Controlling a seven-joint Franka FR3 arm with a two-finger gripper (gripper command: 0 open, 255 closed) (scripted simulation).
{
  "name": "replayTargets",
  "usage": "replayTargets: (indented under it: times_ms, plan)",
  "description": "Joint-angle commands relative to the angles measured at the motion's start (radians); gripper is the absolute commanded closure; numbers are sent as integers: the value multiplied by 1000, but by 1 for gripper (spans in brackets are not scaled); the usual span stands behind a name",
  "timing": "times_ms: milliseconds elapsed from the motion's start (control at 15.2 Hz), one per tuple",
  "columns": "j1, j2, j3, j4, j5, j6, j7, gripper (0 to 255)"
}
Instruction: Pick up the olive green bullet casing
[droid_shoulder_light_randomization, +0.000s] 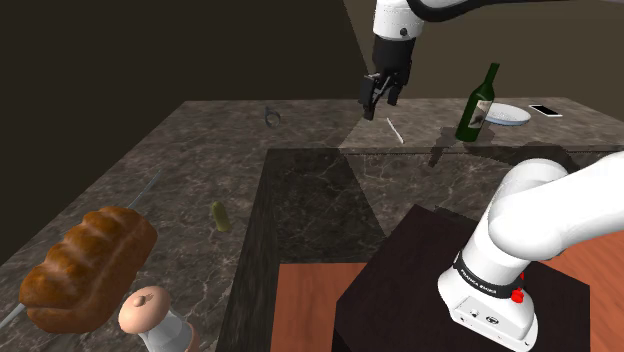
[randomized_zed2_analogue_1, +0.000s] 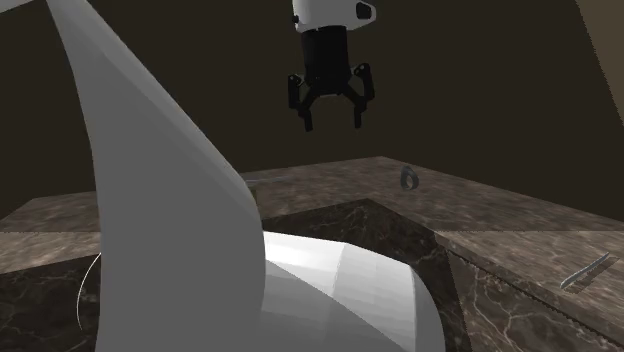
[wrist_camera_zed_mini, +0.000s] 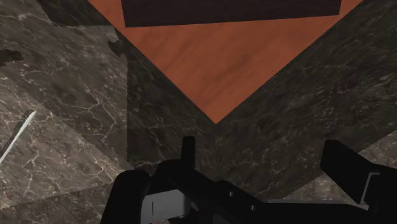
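Black jaws are held spread apart with nothing between them, high above the far part of the dark marbled surface (droid_shoulder_light_randomization: 190, 150). Below them in the shoulder view a thin white stick (droid_shoulder_light_randomization: 394, 130) is laid on the stone, and a small grey ring (droid_shoulder_light_randomization: 271, 117) is seen further to that view's left.

The olive green bullet casing (droid_shoulder_light_randomization: 219, 216) is found well apart from the jaws, toward the shoulder view's lower left and far lower. It stands upright on the strip of surface just beside the edge of a darker inset panel. Its long axis is judged to point up from the surface. A long sweep down and across is therefore called for, and the jaws would best close across the casing's short side.

Beyond the casing a brown bread loaf (droid_shoulder_light_randomization: 90, 265) is set nearer the camera. A green bottle (droid_shoulder_light_randomization: 478, 105) with a pale label is stood by a white plate (droid_shoulder_light_randomization: 510, 115). No writing can be read on the label.
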Motion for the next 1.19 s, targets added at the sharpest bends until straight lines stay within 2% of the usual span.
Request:
replayTargets:
  times_ms: [0, 594, 1122]
  plan:
    - [0, 0, 0, 0, 0, 0, 0, 0]
    - [43, 239, 101, 17, 51, 233, 91, 0]
    - [65, 496, 192, 113, 42, 403, 178, 0]
